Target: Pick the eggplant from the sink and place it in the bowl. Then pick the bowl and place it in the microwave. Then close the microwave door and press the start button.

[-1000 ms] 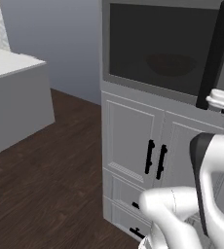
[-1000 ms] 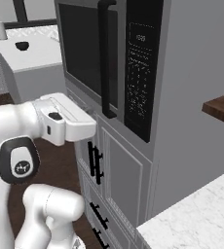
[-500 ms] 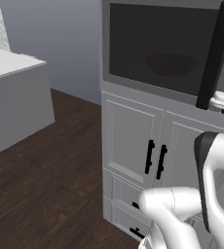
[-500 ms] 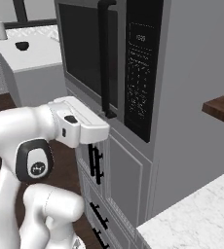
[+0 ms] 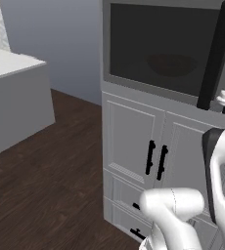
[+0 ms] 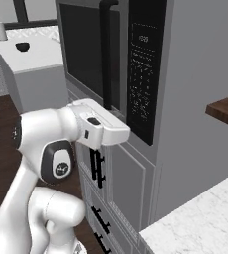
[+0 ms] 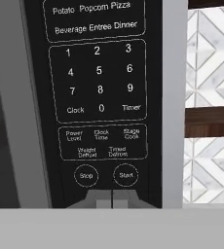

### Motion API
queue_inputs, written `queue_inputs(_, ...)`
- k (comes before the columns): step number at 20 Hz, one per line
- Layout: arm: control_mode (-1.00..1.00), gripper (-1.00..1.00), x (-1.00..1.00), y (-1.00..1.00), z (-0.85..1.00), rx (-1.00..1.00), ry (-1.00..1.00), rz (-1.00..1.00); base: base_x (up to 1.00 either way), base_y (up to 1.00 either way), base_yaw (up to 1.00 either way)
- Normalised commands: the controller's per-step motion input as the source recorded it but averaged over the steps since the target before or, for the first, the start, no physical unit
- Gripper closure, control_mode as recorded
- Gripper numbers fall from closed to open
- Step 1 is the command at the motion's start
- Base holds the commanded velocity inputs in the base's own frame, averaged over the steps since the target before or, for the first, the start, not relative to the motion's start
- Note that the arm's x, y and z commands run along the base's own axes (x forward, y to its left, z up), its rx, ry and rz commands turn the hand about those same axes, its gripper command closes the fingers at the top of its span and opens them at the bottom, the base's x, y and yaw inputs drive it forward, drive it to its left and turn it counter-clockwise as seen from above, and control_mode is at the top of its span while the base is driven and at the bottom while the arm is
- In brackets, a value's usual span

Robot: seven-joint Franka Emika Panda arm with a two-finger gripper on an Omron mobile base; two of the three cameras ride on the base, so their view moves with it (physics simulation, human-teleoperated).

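The microwave (image 6: 111, 64) is built into a grey cabinet column above white cupboard doors with black handles (image 5: 155, 158). The microwave door (image 5: 163, 46) is shut flush against the frame, its dark glass window facing the room and its vertical black handle (image 6: 106, 54) at the right edge of the door. Through the glass, a faint rounded shape of the bowl (image 5: 172, 63) is visible inside; the eggplant cannot be made out. The black side panel (image 7: 97, 97) lies right of the door and carries a number keypad, function keys, and round Stop (image 7: 86, 175) and Start (image 7: 125, 175) buttons in its bottom row. The gripper (image 7: 112, 198) is clenched with its fingertips pressed together, holding nothing, positioned close to the panel just below and between the Stop and Start buttons. Contact with the panel cannot be determined.
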Motion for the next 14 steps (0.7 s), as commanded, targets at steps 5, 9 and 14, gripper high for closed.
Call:
queue_inputs(5,-1.00,1.00,0.10,-0.19,-0.19,0.00,0.00,0.00,0.00,0.00,0.00)
queue_inputs(9,-1.00,1.00,0.24,-0.12,-0.03,0.00,0.00,0.00,0.00,0.00,0.00)
queue_inputs(14,-1.00,1.00,0.18,-0.17,-0.05,0.00,0.00,0.00,0.00,0.00,0.00)
